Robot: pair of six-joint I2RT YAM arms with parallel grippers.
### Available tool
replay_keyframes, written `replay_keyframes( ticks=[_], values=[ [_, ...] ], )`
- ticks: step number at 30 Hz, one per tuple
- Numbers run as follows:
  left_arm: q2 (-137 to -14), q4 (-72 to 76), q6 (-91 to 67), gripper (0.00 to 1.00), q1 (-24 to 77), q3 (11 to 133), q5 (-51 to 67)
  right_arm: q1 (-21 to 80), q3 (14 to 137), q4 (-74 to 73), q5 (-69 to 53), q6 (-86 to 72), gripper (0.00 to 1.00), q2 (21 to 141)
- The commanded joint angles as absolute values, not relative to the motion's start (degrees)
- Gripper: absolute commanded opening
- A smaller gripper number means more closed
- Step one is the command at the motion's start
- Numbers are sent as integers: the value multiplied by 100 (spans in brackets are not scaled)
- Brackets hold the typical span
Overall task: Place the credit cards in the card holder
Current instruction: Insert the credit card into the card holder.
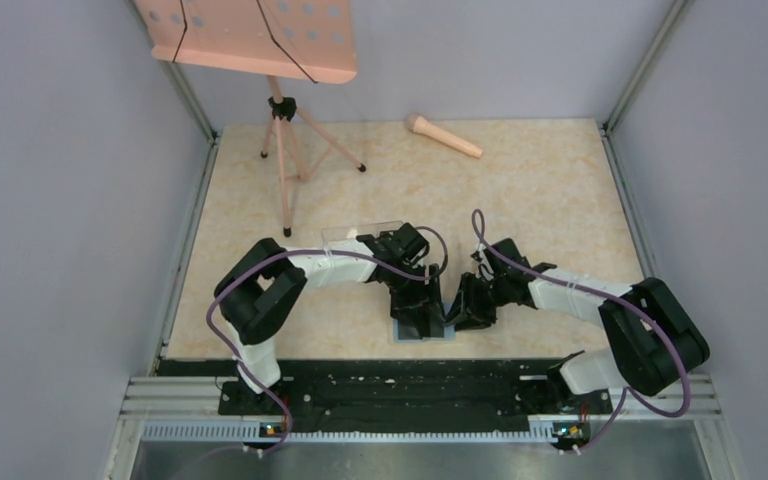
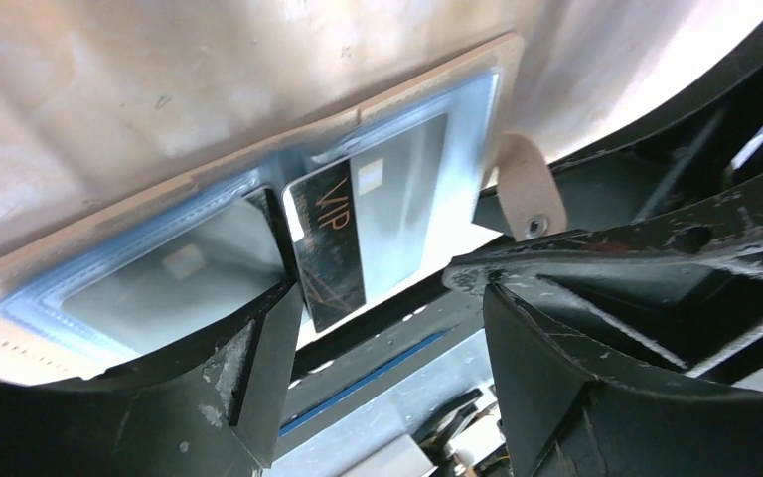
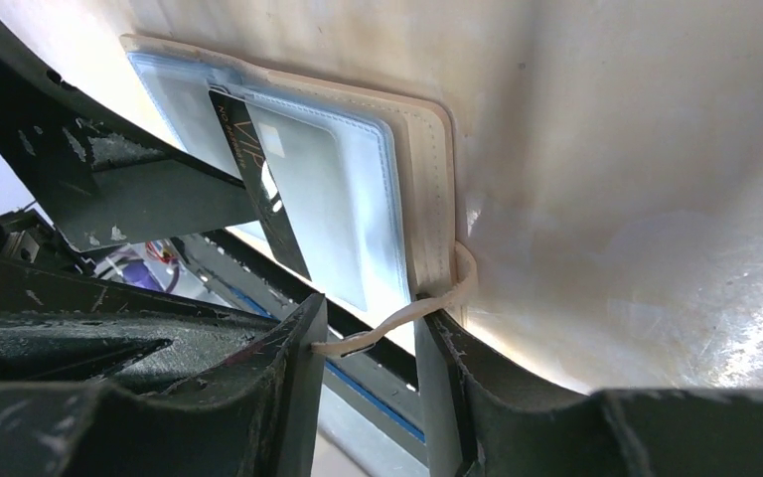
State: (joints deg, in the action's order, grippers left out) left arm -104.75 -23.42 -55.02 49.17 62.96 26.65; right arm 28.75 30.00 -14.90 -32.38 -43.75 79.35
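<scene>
The card holder (image 2: 209, 174) lies open at the table's near edge, beige rim and light blue inside with clear pockets; it also shows in the top view (image 1: 447, 336) and the right wrist view (image 3: 358, 169). A black VIP credit card (image 2: 328, 248) sits slanted, partly in a pocket, its end sticking out toward the holder's middle fold; it also shows in the right wrist view (image 3: 263, 199). My left gripper (image 2: 378, 298) is open, its left finger beside the card. My right gripper (image 3: 373, 323) is open, with the holder's snap strap (image 3: 407, 316) lying between its fingers.
A long clear plastic box (image 1: 360, 232) lies behind the left arm. A pink music stand (image 1: 250, 35) on a tripod stands at the back left. A pink microphone (image 1: 443, 135) lies at the back. The black base rail (image 1: 400, 385) runs just below the holder.
</scene>
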Motion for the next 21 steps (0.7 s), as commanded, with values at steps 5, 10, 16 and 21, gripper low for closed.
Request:
replay_keyframes(
  ticks=[5,10,16,21],
  values=[
    [-10142,-3286,-4918,70,4976,6448,2142,2936,3104,-1590,-3000,-4388,41,7566],
    [-10279,-2962,-4982,64,4983,6339,2383,2931,3102,-1733,-2815,-4419,43,7337],
    [-10462,-2747,-5012,59,4992,6461,2549,2906,3101,-1972,-2575,-4451,43,7278],
    [-10676,-2628,-5021,54,5001,6696,2722,2895,3086,-1880,-2779,-4386,42,7677]
  ],
)
